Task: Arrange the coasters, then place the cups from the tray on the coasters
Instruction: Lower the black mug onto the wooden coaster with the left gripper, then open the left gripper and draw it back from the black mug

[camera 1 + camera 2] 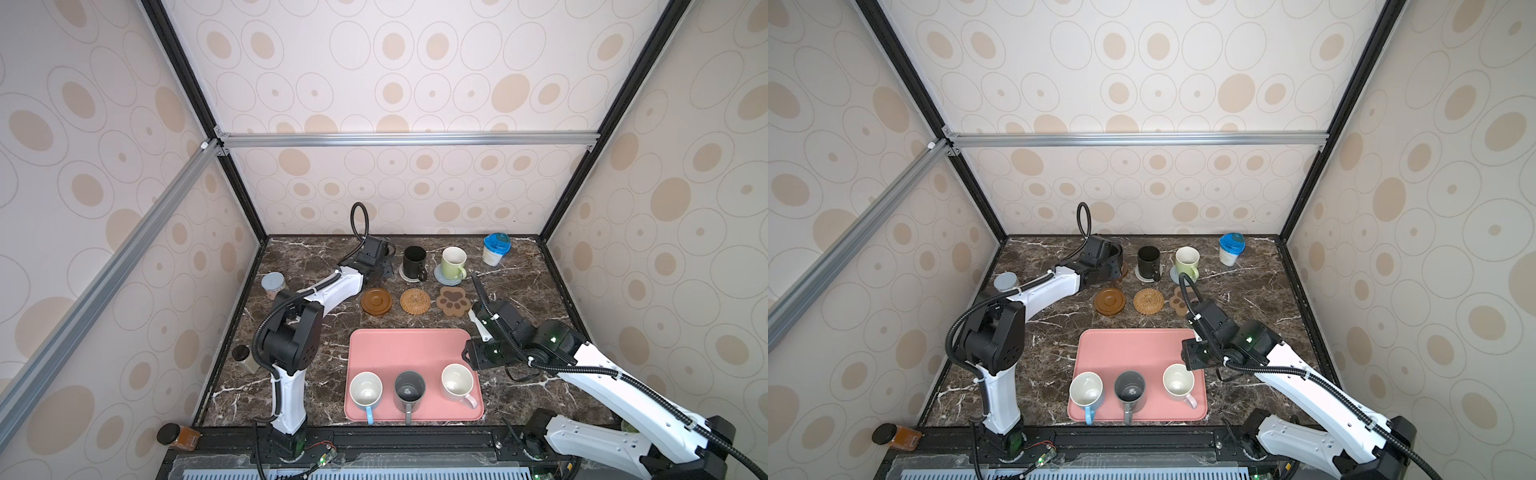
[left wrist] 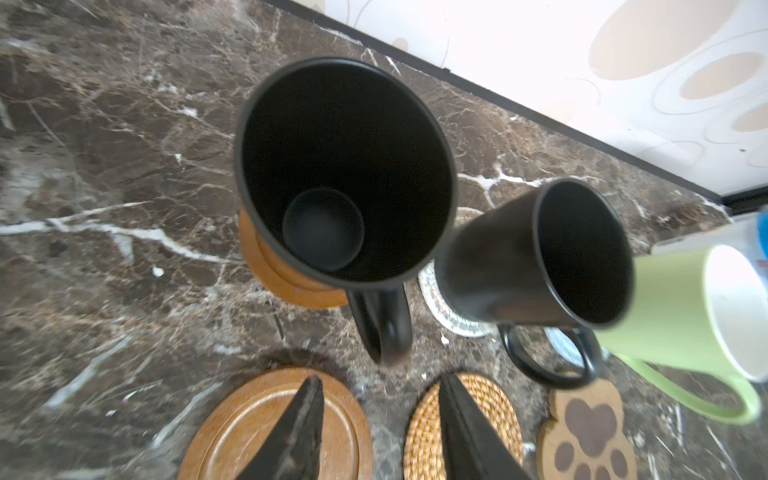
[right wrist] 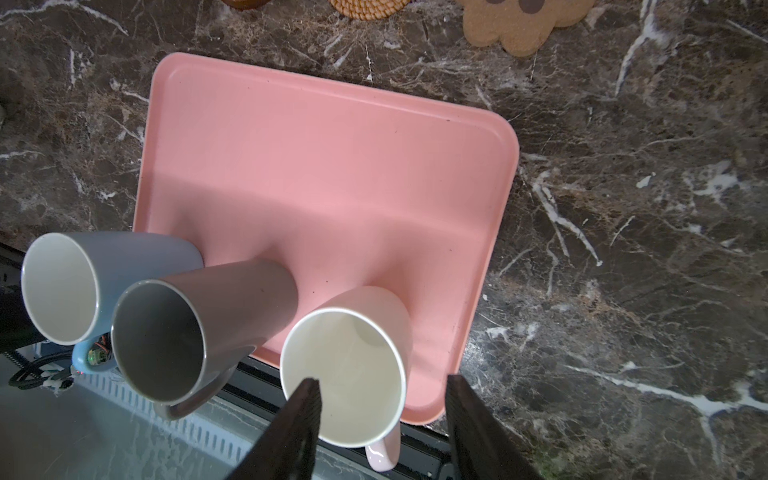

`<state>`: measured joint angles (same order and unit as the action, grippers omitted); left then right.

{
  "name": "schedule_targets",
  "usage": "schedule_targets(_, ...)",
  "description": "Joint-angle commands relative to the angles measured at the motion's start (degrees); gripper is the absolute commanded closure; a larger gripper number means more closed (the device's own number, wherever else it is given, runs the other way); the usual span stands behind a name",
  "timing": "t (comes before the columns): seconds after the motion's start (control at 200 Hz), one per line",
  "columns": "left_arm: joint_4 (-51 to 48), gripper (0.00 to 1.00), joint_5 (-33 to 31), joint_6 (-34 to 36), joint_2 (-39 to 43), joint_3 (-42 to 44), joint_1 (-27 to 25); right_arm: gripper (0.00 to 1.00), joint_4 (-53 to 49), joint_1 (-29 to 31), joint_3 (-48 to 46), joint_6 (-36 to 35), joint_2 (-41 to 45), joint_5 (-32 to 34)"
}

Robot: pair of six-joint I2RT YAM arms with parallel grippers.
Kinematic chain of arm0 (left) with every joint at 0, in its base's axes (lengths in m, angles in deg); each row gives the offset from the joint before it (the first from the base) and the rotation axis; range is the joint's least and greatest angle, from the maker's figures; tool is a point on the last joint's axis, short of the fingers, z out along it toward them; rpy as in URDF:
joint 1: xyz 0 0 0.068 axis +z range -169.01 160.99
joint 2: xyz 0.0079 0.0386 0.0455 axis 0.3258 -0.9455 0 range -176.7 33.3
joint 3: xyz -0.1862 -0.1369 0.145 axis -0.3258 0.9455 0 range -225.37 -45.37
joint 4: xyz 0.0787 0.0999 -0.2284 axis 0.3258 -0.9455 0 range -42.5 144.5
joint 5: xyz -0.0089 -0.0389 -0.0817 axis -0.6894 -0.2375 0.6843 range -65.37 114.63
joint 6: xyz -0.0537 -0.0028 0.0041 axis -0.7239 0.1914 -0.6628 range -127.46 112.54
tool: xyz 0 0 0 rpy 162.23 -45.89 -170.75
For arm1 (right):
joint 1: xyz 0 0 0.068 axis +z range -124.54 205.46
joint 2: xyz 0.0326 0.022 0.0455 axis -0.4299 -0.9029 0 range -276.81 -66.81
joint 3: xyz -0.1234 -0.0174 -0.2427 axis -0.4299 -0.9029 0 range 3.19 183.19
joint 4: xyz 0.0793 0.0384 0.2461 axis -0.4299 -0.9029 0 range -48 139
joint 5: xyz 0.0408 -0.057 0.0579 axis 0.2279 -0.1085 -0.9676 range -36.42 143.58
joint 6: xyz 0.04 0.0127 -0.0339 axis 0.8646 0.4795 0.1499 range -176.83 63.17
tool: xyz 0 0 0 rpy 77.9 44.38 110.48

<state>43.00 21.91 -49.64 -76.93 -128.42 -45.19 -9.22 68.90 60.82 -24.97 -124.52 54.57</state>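
Tray (image 1: 411,345), pink, near centre: light blue mug (image 1: 365,388), dark grey mug (image 1: 409,390), pale pink mug (image 1: 457,382) along near edge. Far row, left to right: black mug (image 2: 345,166) on ringed disc (image 2: 291,286), second black mug (image 1: 414,259) on whitish coaster (image 1: 403,274), light green mug (image 1: 453,262) on grey-blue coaster (image 1: 440,276). Middle row: brown disc (image 1: 376,301), rattan round (image 1: 415,301), paw coaster (image 1: 454,301). Left gripper (image 2: 380,384): jaws apart, empty, by black mug's handle. Right gripper (image 3: 382,380): jaws apart, over pale pink mug.

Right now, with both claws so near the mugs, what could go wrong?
1. The open left claw hangs just by the handle of the black mug; pulling back could catch it and drag the mug off its brown coaster or into the second black mug.
2. The right claw hangs over the pale pink mug near the tray edge; a bump might tip it.
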Motion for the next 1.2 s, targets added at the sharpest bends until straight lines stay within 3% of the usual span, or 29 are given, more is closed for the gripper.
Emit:
schedule_targets(0.0, 4.13, 0.52, 1.2, 0.99, 5.31, 3.68, -0.25, 0.48, -3.25, 0.29, 1.28, -0.25, 1.0, 1.06)
schedule_targets(0.275, 9.53, 0.5, 4.46, 4.49, 18.07, 16.68, -0.37, 0.46, -4.19, 0.27, -0.62, -0.22, 2.72, -1.81)
schedule_targets(0.595, 11.71, 0.48, 5.84, 5.97, 29.54, 26.01, -0.37, 0.45, -3.83, 0.32, -3.9, 0.25, 4.92, -6.36)
schedule_targets(1.195, 15.66, 0.47, 4.04, 2.39, 38.3, 34.93, -0.37, 0.43, -6.82, 0.7, -7.54, -0.39, 9.36, -10.71)
